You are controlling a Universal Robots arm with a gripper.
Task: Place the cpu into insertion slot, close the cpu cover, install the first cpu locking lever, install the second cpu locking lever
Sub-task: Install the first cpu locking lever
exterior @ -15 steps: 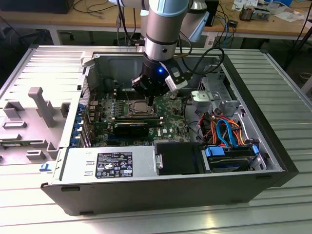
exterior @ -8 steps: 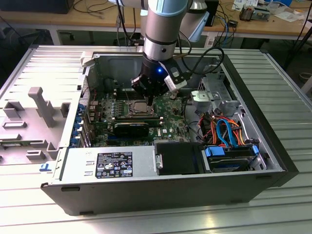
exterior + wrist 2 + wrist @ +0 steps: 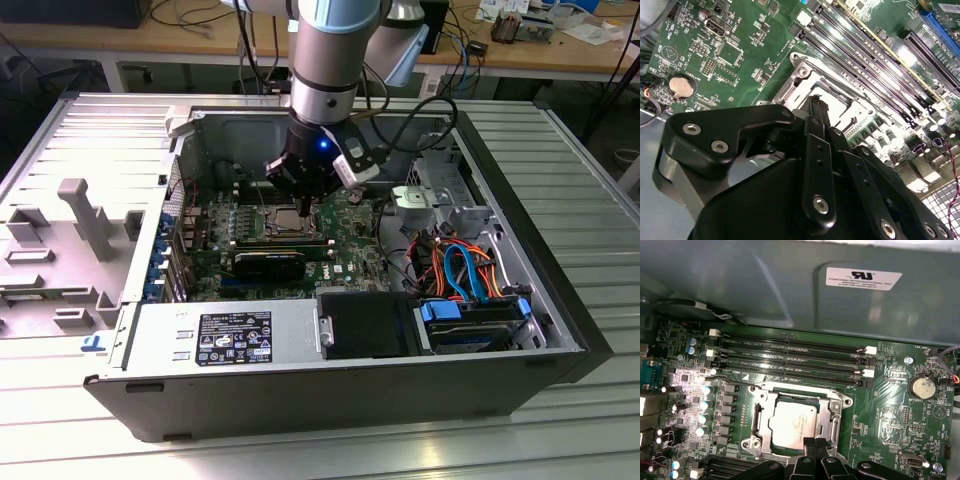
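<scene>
We list the cpu seated under the cpu cover; the hand, pinched narrow, stands just over the cover's edge

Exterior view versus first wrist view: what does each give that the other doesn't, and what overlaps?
Exterior view: the whole open computer case, its power supply, the orange and blue cables. First wrist view: the coin battery, a white label on the case wall. Both: the gripper by the seated chip, and the memory slots.
</scene>
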